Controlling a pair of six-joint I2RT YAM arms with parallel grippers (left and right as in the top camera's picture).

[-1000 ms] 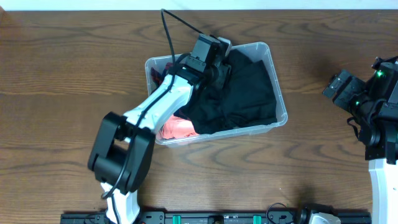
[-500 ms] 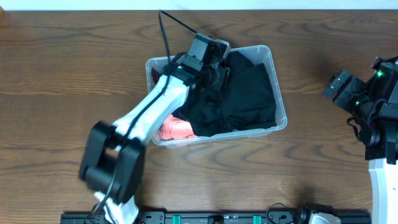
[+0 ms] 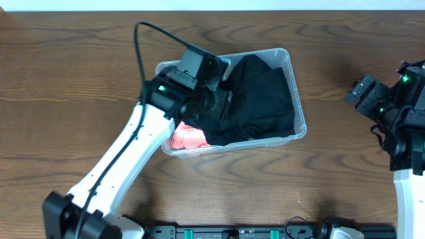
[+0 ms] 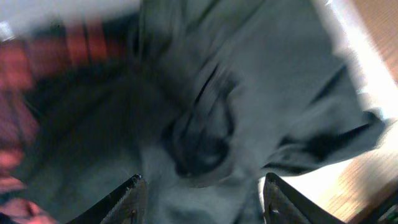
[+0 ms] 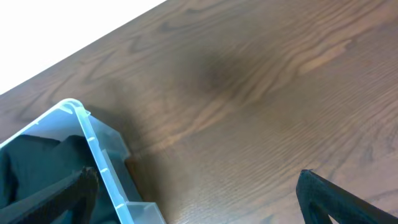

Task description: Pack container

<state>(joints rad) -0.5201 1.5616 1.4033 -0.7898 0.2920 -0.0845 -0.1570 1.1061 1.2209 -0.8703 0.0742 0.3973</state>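
The clear plastic container [image 3: 300, 119] sits at the table's middle, a black garment [image 3: 262, 99] filling most of it over a coral-red one [image 3: 187, 138] at its left. My left gripper [image 3: 211, 99] is above the container's left half, open and empty; the left wrist view shows its fingertips [image 4: 203, 186] spread just over the blurred black garment [image 4: 205, 93], with red cloth [image 4: 15, 93] at the left. My right gripper [image 3: 362, 93] is at the table's right, away from the container. The right wrist view shows its fingers [image 5: 199, 190] wide open and empty over the wood, with the container's corner [image 5: 93, 146] at the left.
The dark wooden table [image 3: 80, 86] surrounds the container. The left arm's black cable [image 3: 143, 46] loops over the table left of the container. A black rail [image 3: 265, 232] runs along the front edge.
My left arm has swung its elbow to the left, and its gripper has moved left and toward the front over the container. The right arm has not moved.
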